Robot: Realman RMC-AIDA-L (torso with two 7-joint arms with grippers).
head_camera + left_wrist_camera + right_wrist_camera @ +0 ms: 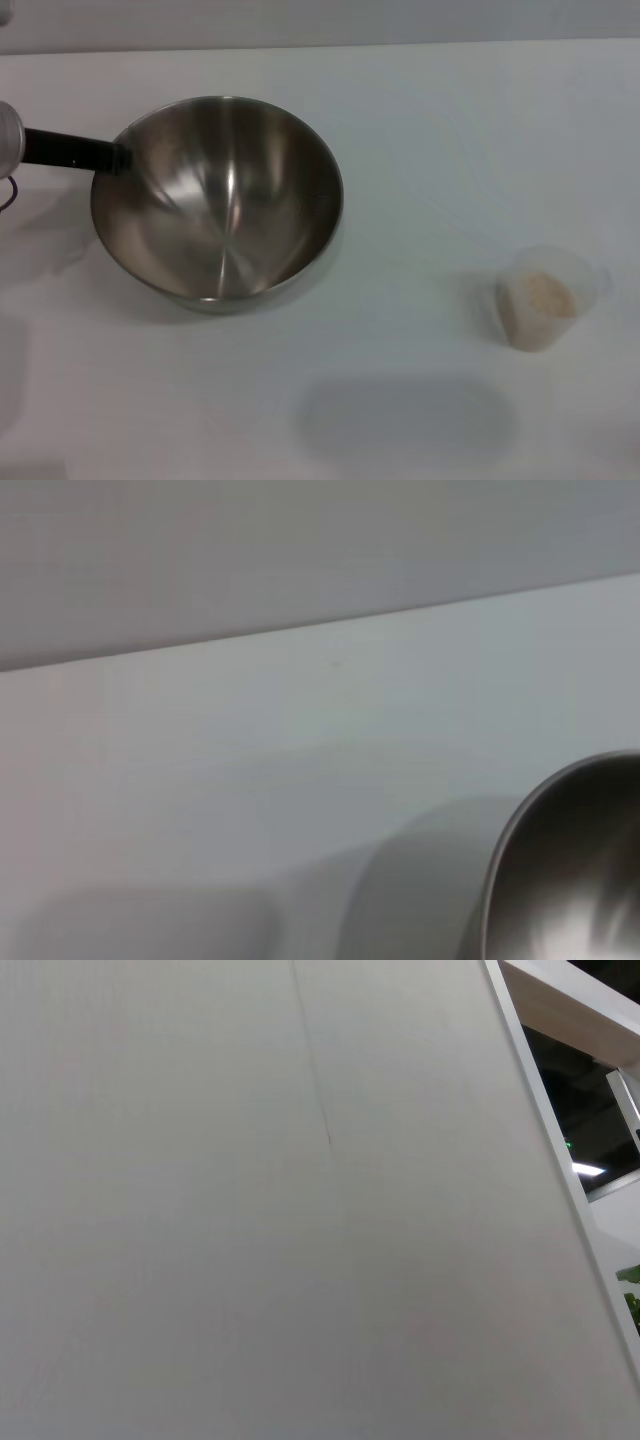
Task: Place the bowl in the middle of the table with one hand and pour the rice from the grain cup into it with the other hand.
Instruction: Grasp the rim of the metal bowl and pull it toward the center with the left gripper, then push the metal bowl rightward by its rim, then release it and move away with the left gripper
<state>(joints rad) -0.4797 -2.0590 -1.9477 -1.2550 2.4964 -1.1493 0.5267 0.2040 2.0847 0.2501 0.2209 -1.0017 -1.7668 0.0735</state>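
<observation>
The steel bowl (218, 200) is gripped at its 9 o'clock rim by the left gripper (118, 158), tilted; rice (548, 294) is held in the grain cup (550, 297) at 4 o'clock.

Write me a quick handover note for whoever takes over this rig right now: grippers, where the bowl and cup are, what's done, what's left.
Left gripper: at the bowl's left rim, reaching in from the table's left edge; the finger seems to be gripping the rim.
Right gripper: not in view in any picture.
Bowl: on the table, left of centre, empty and tilted.
Grain cup: upright at the right, apart from the bowl, rice inside.
Done: bowl seemingly in hand.
Left: set the bowl in the middle, pick up the cup with the right arm, pour the rice in.
</observation>
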